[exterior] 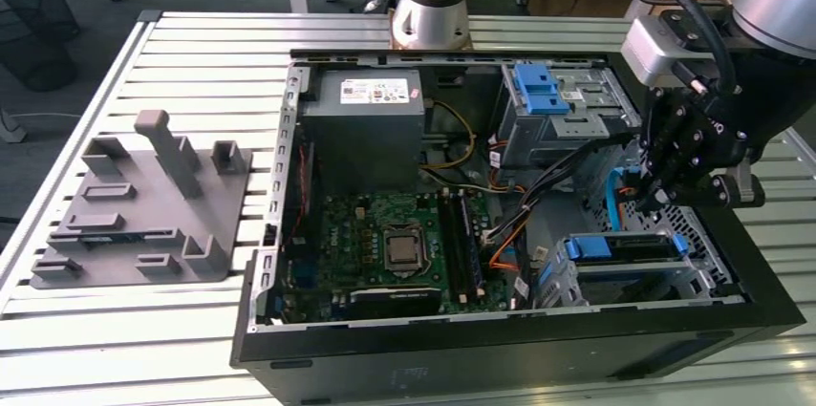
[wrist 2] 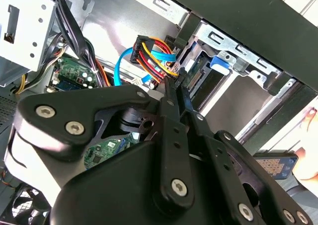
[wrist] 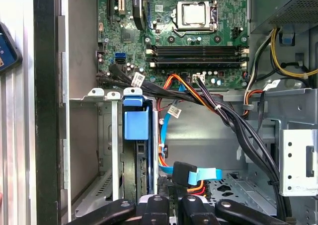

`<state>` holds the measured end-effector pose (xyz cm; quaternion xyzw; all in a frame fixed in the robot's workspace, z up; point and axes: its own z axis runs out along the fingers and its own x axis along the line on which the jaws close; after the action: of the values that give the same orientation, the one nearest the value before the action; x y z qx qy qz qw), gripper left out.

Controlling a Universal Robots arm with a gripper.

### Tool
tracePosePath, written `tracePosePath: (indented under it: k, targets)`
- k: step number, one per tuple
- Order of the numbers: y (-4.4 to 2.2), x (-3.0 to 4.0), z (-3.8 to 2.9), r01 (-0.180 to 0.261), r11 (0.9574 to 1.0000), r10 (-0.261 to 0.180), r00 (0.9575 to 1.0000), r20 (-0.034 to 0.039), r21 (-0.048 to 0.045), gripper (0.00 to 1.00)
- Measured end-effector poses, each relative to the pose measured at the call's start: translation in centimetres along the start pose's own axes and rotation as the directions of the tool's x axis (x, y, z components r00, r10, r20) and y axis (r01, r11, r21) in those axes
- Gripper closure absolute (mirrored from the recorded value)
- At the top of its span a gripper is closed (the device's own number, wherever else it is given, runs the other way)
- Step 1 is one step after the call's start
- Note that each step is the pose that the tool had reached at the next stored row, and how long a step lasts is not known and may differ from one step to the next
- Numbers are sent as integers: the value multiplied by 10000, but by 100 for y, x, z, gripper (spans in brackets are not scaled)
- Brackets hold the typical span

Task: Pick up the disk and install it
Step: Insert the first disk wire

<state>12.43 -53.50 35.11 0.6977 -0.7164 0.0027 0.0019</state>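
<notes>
The disk [exterior: 622, 247], a flat drive in a bright blue carrier frame, sits in the metal drive cage [exterior: 714, 267] at the front corner of the open computer case, on the exterior view's right. In the first wrist view the disk [wrist: 135, 120] stands edge-on in its slot, blue handle toward the motherboard. In the second wrist view the disk's blue tab [wrist 2: 221, 61] shows in the cage. My gripper [exterior: 660, 194] hovers just above and behind the cage, beside the cables. Its black fingers [wrist 2: 171, 103] are nearly shut, most likely on a cable connector at the tips. The gripper [wrist: 171, 206] is apart from the disk.
A grey power-supply box [exterior: 370, 105] and the motherboard [exterior: 396, 244] fill the case's middle. A second cage with a blue latch [exterior: 542, 91] stands at the back. Cable bundles and a blue flat cable [wrist: 203, 174] lie under the gripper. A grey fixture [exterior: 140, 210] sits on the slatted table.
</notes>
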Motion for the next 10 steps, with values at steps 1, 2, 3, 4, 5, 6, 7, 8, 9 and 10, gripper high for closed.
tracePosePath:
  k: [1,2,3,4,5,6,7,8,9,10]
  targets:
    - [0,0,0,0,10000,0,10000,0,0,84]
    - [0,0,0,0,10000,0,10000,-1,0,84]
    - [0,0,0,0,10000,0,10000,-2,0,84]
    - [0,0,0,0,10000,0,10000,-3,0,84]
    - [0,0,0,0,10000,0,10000,-2,0,84]
    - [0,2,0,0,10000,0,10000,-3,0,84]
    - [0,17,3,0,10000,0,10000,-1,0,84]
    - [-1,48,6,-1,10000,1,10000,1,0,84]
    - [-1,75,8,-1,10000,1,10000,-1,-2,84]
    - [-2,100,8,-1,10000,1,10000,-4,-6,84]
